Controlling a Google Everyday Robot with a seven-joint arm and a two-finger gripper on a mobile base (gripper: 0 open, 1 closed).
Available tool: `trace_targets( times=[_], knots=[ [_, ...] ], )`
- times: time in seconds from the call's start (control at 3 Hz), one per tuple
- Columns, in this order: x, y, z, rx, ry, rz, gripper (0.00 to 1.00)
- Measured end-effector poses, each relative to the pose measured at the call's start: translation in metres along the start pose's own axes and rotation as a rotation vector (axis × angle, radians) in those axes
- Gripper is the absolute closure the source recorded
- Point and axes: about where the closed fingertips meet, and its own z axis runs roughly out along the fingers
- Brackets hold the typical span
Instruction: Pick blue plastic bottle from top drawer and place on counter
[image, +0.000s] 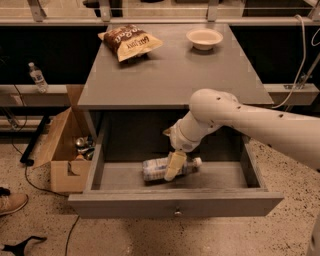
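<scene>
Looking at this moment, I'd say the job was maybe a third of the way along at best. The top drawer (175, 204) was pulled out, so that part needed no more work. The arm was bent down into it with the end effector (174, 166) low inside, right at the blue plastic bottle (154, 169). The bottle was lying on its side on the drawer floor, roughly mid-drawer, white cap pointing to the right of the view. The end effector crossed in front of the bottle's cap-side half, between the label and the cap, so from this angle it overlapped the bottle and looked to be touching it. The end effector was fully open, so it didn't actually have hold of the bottle and was just over it. Nothing looked lifted, since the bottle sat flat on the drawer floor. So the grab, the lift out and the set-down were all left to do. The counter (170, 80) above had a chip bag (130, 41) at the back left and a small bowl (204, 37) at the back right, with bare grey nearer the front, which I'd guess was the spot to aim for.
</scene>
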Motion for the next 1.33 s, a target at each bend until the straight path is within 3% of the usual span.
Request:
trace_targets(
  times=[0.33,0.67,1.0,1.33],
  knots=[
    [0.005,0.000,0.012,0.007,0.002,-0.013,0.00],
    [0.013,0.002,0.016,0.021,0.018,-0.014,0.19],
    [0.022,0.008,0.014,0.036,0.035,-0.007,0.50],
    [0.021,0.012,0.009,0.052,0.036,-0.007,0.73]
  ],
)
